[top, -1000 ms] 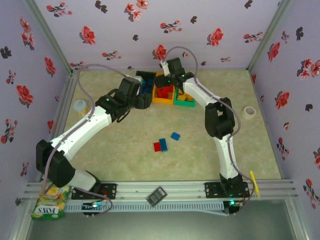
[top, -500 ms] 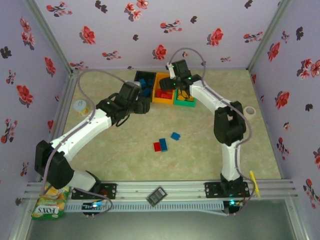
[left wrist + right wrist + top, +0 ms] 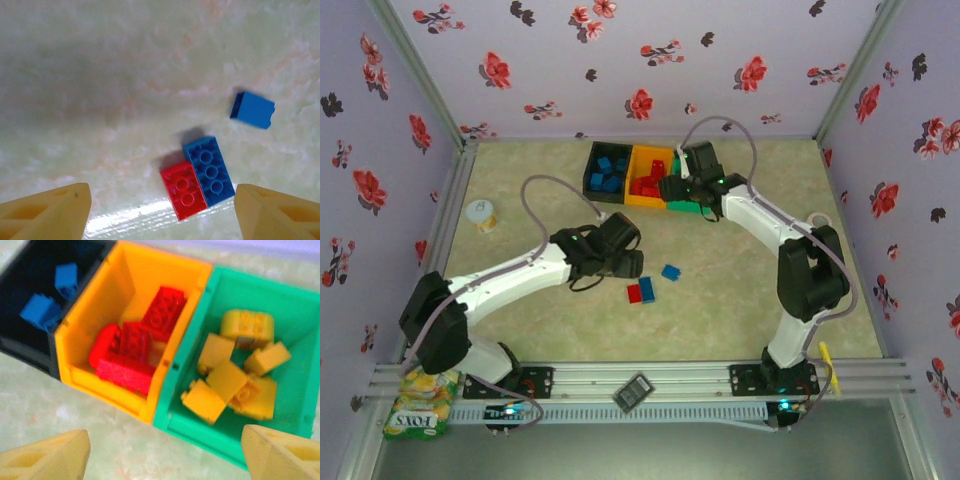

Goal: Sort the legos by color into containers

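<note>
Three containers stand side by side at the back of the table: a black bin with blue legos, an orange bin with red legos, and a green bin with yellow legos. On the table's middle lie a red brick touching a blue brick, and another blue brick apart to the right. My left gripper hovers open above the red and blue pair, holding nothing. My right gripper is open and empty, just in front of the orange and green bins.
A small white cup sits at the left wall and a tape roll at the right wall. A yellow-green snack packet lies by the left arm's base, outside the rail. Flowered walls close in three sides.
My left arm has swung from the black bin back to the table's middle, over the loose bricks. My right gripper has drawn back to the right and nearer, away from the bins.
</note>
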### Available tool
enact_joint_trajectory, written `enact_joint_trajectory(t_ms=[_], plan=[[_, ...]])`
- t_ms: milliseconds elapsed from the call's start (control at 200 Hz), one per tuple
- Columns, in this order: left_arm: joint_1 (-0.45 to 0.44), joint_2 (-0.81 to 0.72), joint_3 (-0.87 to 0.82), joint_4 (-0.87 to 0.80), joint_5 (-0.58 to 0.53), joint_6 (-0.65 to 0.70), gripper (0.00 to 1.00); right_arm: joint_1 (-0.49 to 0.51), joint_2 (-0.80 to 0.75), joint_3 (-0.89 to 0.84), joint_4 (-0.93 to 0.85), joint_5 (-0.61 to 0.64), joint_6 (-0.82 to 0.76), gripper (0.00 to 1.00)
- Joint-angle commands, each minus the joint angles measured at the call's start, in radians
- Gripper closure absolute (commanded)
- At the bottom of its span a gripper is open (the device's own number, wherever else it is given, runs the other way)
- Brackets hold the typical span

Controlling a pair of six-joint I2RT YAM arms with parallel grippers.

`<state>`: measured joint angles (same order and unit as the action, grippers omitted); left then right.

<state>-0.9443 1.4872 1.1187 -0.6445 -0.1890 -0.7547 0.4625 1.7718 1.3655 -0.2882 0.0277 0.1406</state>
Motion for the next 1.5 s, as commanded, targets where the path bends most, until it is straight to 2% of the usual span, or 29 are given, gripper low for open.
enact_joint_trajectory(t_ms=[0, 110, 480, 735, 1105, 1190, 1340, 1495], plan=[[-0.021, 0.046, -0.036, -0.029, 0.031, -0.120, 0.26, -0.005, -0.023, -0.044, 0.039, 0.021, 0.047, 0.21], [-0.032, 0.098, -0.060, 0.018, 0.080, -0.118, 0.30, -0.006, -0.035, -0.086, 0.064, 0.021, 0.065, 0.21], [-0.040, 0.226, -0.070, 0.054, 0.126, -0.095, 0.39, -0.008, -0.055, -0.153, 0.084, 0.028, 0.099, 0.22], [-0.035, 0.236, -0.077, -0.025, 0.074, -0.061, 0.45, -0.011, -0.070, -0.165, 0.075, 0.039, 0.095, 0.22], [0.037, 0.191, -0.085, -0.119, 0.010, 0.035, 0.53, -0.016, -0.092, -0.179, 0.071, 0.046, 0.096, 0.22], [0.040, 0.169, -0.080, -0.118, 0.013, 0.053, 0.51, -0.018, -0.099, -0.183, 0.071, 0.046, 0.096, 0.22], [0.024, 0.140, -0.068, -0.096, 0.039, 0.069, 0.33, -0.017, -0.104, -0.183, 0.067, 0.046, 0.095, 0.22], [0.006, 0.121, -0.080, -0.029, 0.080, 0.074, 0.31, -0.018, -0.106, -0.178, 0.065, 0.039, 0.099, 0.22]])
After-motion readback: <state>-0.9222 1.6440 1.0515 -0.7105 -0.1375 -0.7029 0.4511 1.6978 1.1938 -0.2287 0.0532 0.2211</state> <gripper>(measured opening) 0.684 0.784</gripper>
